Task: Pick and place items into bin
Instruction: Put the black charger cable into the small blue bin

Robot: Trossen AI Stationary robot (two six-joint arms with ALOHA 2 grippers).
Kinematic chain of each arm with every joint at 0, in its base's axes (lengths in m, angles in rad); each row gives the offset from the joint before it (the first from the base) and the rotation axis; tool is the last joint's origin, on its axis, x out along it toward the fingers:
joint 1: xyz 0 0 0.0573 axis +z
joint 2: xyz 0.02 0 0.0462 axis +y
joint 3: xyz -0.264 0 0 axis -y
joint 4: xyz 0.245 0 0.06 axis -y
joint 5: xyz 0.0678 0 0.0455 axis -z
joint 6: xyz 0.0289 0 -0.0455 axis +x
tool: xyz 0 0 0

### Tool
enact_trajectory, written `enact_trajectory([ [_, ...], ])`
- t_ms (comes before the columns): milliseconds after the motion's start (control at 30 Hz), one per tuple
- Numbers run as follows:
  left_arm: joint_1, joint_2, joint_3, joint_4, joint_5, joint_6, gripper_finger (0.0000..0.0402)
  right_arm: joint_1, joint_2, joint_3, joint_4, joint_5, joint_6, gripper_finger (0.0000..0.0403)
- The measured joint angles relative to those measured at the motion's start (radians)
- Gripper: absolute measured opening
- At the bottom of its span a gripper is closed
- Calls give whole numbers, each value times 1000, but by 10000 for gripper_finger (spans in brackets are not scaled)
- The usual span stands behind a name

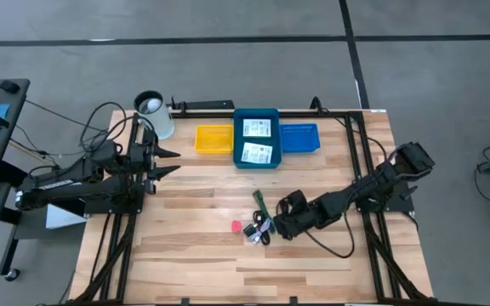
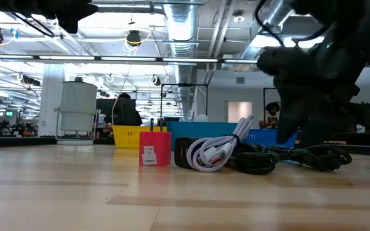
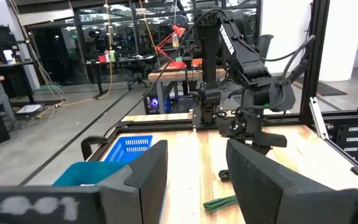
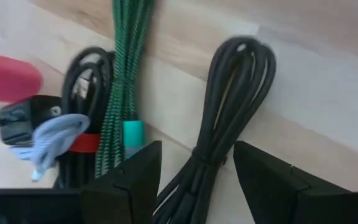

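Reaching in from the right edge of the table (image 1: 194, 280), the right gripper (image 4: 194, 180) hanging low over a looped black cable (image 4: 229, 112), fingers (image 4: 129, 177) part open on either side of the loop, gripping nothing. Lying just beside it, a green braided cable (image 4: 126, 68), then a second black cable bundle (image 4: 82, 87) with a red band, a pale grey cable (image 4: 55, 134) and a small black piece (image 4: 20, 118), all crowding together near the table's middle, toward the front edge. Sitting at the end of that cluster, the pink cube (image 1: 236, 227); showing red with a small label in the low view. Reaching in beside the heap, the right arm, with the green cable, a black cable and a pale tangle (image 1: 258, 231) showing in the high view.

Waiting near the left edge, the left gripper (image 1: 167, 161), fingers part open and holding nothing.

Standing at the back edge, the teal bin (image 1: 255, 115) with two white cards (image 1: 256, 128) lying flat inside, between a yellow tray (image 1: 213, 138) and a blue tray (image 1: 299, 136). Print on the cards too small for reading. Standing at the back left corner, a white cylinder (image 1: 153, 110).
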State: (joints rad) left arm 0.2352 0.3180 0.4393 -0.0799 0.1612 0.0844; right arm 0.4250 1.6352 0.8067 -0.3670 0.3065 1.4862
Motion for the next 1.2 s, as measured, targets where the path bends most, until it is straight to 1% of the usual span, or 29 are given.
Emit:
enact_trajectory([
  [67, 0, 0, 0, 0, 18, -18, 155, -13, 26, 2, 0, -46, 1, 194],
  [200, 0, 0, 0, 0, 77, -31, 155, -35, 75, 10, -22, -91, 15, 193],
  [300, 0, 0, 0, 0, 90, -32, 155, -39, 86, 13, -38, -84, 14, 188],
  [367, 0, 0, 0, -1, 90, -32, 155, -38, 76, 9, -44, -78, 10, 176],
  [467, 0, 0, 0, -6, 94, -32, 155, -31, 47, 8, -55, -32, -2, 141],
  [533, 0, 0, 0, -7, 96, -31, 155, -26, 20, 2, -100, 24, -29, 110],
  [667, 0, 0, 0, -5, 96, -12, 155, -27, -38, 14, -88, 125, -81, 48],
  [767, 0, 0, 0, -6, 96, -6, 155, -33, -76, 13, -91, 180, -126, 21],
  [867, 0, 0, 0, -6, 96, -5, 155, -55, -134, 14, -107, 247, -176, 19],
  [1000, 0, 0, 0, -12, 96, -6, 155, -109, -219, 14, -171, 326, -254, 37],
  [1100, 0, 0, 0, -13, 96, -8, 155, -179, -290, 14, -224, 359, -354, 36],
  [1200, 0, 0, 0, -13, 96, -13, 155, -272, -359, 14, -248, 365, -497, 25],
])
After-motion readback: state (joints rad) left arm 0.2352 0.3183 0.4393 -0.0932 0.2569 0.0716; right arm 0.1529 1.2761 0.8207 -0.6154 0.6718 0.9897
